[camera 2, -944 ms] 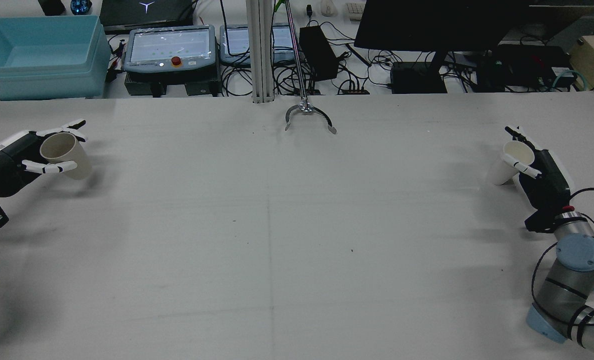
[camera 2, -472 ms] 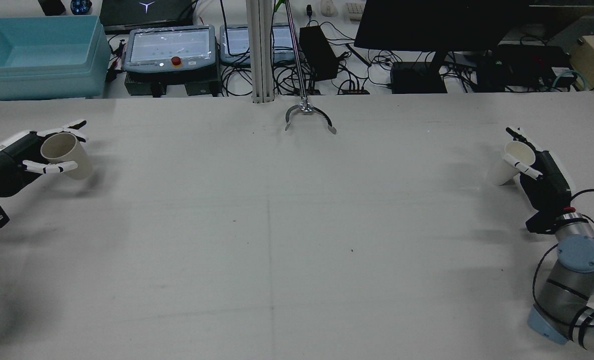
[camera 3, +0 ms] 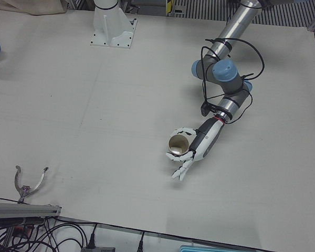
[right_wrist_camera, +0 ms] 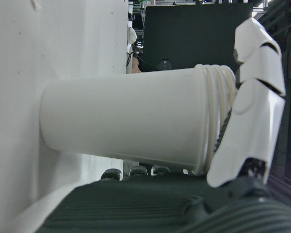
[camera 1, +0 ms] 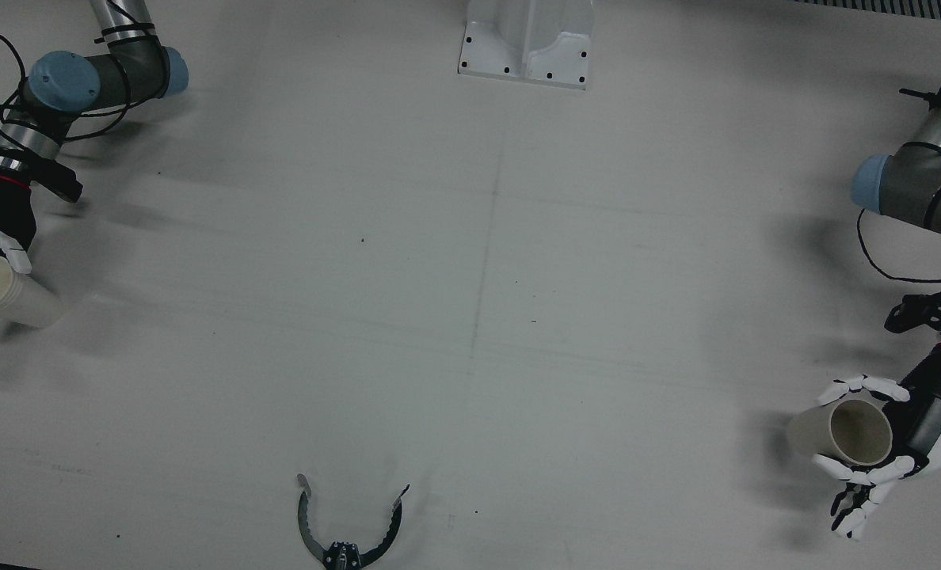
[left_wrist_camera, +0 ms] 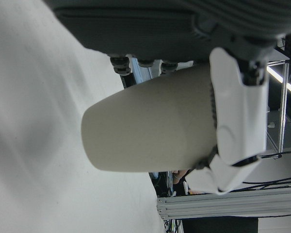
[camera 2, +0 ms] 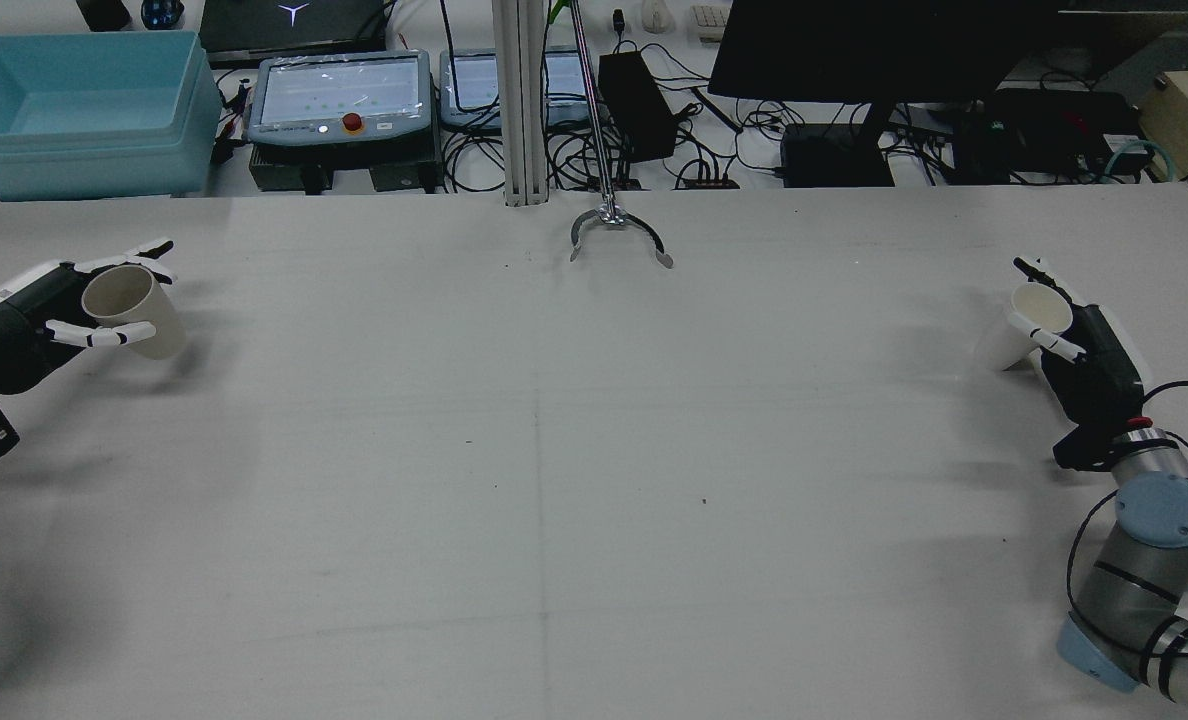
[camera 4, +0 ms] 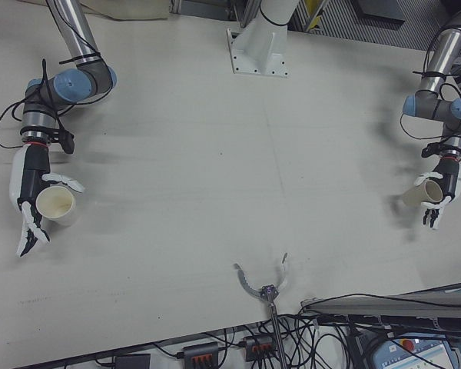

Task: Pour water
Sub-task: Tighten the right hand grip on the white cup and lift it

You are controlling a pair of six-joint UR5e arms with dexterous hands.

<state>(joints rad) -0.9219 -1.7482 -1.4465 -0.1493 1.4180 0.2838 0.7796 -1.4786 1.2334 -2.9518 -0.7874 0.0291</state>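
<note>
2 paper cups (camera 2: 136,310) (camera 2: 1022,325), 1 per hand (camera 2: 34,325) (camera 2: 1079,345)

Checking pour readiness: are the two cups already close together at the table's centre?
No: left cup and right cup sit at opposite table edges.

A wide pale grey table (camera 2: 554,450), faintly creased down its middle, carries little: metal tongs (camera 2: 618,236) lie at its far edge, midway between the left hand (camera 2: 24,320) and right hand (camera 2: 1084,345), seemingly clipped to a rod.
</note>
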